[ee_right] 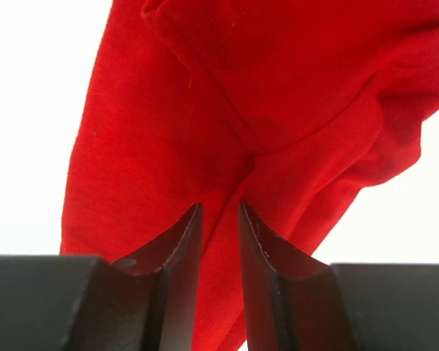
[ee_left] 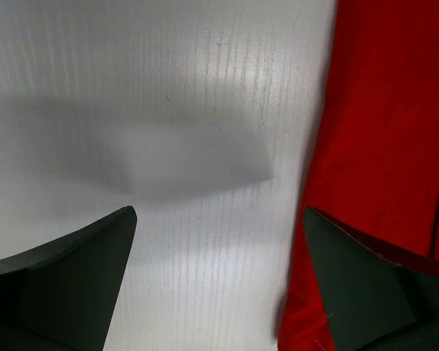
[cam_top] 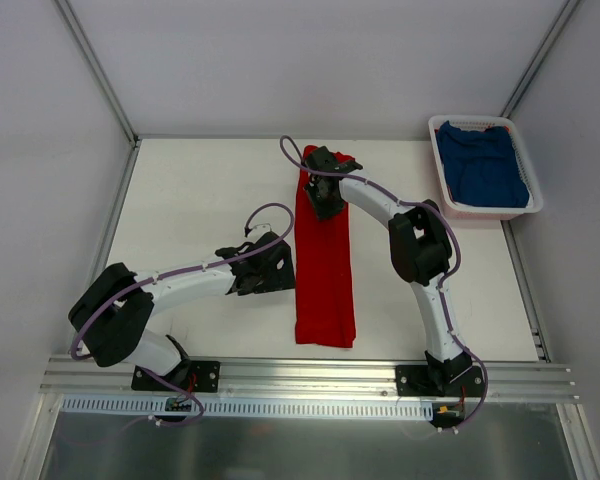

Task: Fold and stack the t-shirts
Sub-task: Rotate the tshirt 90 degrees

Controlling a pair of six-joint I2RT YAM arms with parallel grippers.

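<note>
One bright red cloth t-shirt [cam_top: 324, 280], one deep blue cloth t-shirt [cam_top: 488, 170], one white slatted plastic basket [cam_top: 443, 175] and two white-and-black robot arms [cam_top: 180, 285] [cam_top: 435, 300] are showing.

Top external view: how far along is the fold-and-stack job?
Done: the bright red cloth t-shirt lies folded into a long narrow strip. In hand: the right hand sits at its far end, jaws narrow over the cloth; the left hand, open and empty, is at its long edge. Left: crosswise folds, then the deep blue cloth t-shirt, bunched in the white slatted plastic basket, and stacking.
</note>
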